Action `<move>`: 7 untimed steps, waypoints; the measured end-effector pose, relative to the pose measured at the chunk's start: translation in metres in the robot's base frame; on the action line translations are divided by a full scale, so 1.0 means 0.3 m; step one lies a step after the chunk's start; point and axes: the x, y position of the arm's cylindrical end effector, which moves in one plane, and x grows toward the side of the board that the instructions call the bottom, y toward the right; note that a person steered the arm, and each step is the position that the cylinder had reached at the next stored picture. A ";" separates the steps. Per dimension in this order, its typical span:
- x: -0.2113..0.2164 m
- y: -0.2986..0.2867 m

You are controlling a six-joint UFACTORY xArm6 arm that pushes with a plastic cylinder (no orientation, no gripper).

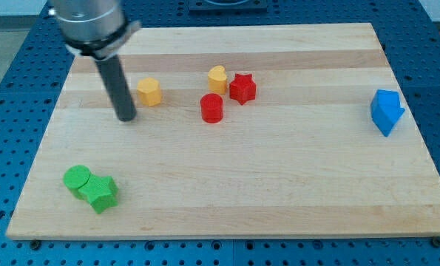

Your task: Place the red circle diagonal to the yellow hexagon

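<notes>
Carefully, my bare tip (126,117), holding nothing, should circle right of the red circle block (212,108) and nudge it leftward toward the yellow hexagon block (149,91), stopping diagonal.

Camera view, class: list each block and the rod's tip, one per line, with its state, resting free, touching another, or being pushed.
my tip: on board, touching nothing
yellow hexagon: free, right of tip
red circle: free
yellow heart: beside red star
red star: upright
blue blocks: touching
green blocks: touching
</notes>
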 end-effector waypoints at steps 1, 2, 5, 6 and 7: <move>-0.111 0.020; -0.162 0.142; 0.243 -0.343; 0.327 -0.392; 0.543 -0.164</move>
